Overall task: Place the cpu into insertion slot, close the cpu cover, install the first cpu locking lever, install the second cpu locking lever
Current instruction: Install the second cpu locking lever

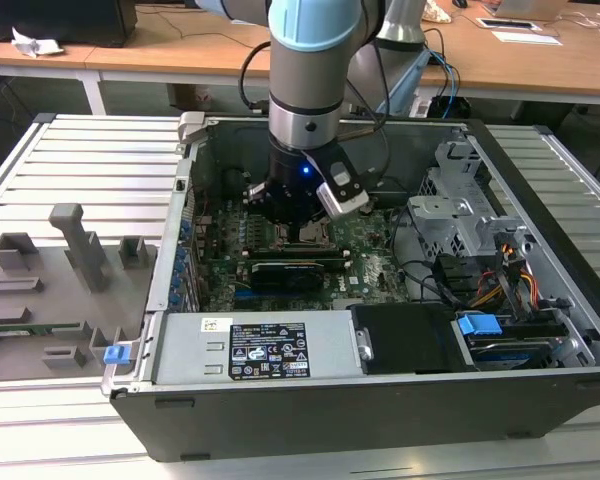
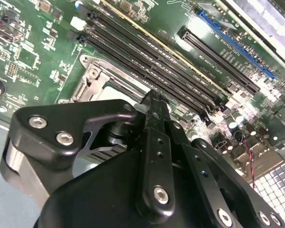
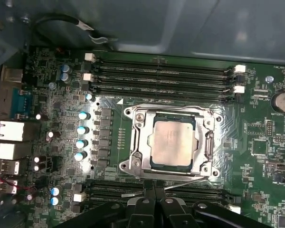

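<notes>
One dull silver-beige square cpu (image 3: 173, 145) seated flat, face up, inside the silver-rimmed square insertion slot (image 3: 133, 142) on the green motherboard (image 3: 109, 142); no long axis, edges square with the socket rim. One thin silver metal cpu cover (image 3: 206, 142) closed down around it. Black-fingered tool (image 3: 155, 202) hanging just beside the socket's edge, fingers pressed together, nothing gripped. Two banks of black memory slots (image 3: 161, 76) flanking the socket.

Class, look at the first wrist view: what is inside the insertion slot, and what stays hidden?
The cpu lies inside the insertion slot, its silver face showing through the window of the cpu cover. The cpu hides the slot's floor, and the cover's frame hides the chip's edges.
</notes>
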Tool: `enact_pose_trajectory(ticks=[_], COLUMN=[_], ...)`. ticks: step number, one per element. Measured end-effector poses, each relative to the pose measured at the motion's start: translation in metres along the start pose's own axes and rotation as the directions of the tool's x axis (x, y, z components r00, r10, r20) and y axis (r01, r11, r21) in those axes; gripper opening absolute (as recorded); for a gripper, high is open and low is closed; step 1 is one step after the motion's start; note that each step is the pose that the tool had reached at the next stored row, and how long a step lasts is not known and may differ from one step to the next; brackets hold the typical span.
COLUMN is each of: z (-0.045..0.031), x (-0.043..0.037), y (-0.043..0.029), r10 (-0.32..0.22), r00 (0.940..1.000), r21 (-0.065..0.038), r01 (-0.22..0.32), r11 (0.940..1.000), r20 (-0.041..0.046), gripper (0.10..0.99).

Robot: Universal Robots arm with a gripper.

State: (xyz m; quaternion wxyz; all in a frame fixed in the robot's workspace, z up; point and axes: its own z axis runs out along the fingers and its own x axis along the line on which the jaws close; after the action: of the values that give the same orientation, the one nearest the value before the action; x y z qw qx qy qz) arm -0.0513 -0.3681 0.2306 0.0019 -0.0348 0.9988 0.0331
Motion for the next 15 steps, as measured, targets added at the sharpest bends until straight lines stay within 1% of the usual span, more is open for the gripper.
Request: enact_pose_trajectory(ticks=[3,5,8,9,10,14,15], z=[-0.0003,-0.0002,0.0011,0.0025,0.0039,0.0108,0.0120], x=[0.0043,0.0063,0.0104,0.0112,0.0116,0.0127,0.0132], y=[-0.0042,-0.0048,-0.0056,-0.0056,-0.0057,-0.0063,-0.0076], r10=[0.000,0.000,-0.001,-0.001,-0.003,-0.009,-0.010], r00=[1.0000,1.0000,1.0000,1.0000,1.0000,1.0000,0.9999], r21=[-0.006,-0.009,-0.023,-0.027,-0.030,-0.034,-0.038], r01=[0.000,0.000,0.001,0.001,0.003,0.009,0.011], r11=[1.0000,1.0000,0.9997,0.9996,0.9996,0.9994,0.9992], r20=[0.0009,0.0011,0.0020,0.0024,0.0026,0.0023,0.0024], gripper=[0.106,0.106,0.106,0.106,0.106,0.106,0.106])
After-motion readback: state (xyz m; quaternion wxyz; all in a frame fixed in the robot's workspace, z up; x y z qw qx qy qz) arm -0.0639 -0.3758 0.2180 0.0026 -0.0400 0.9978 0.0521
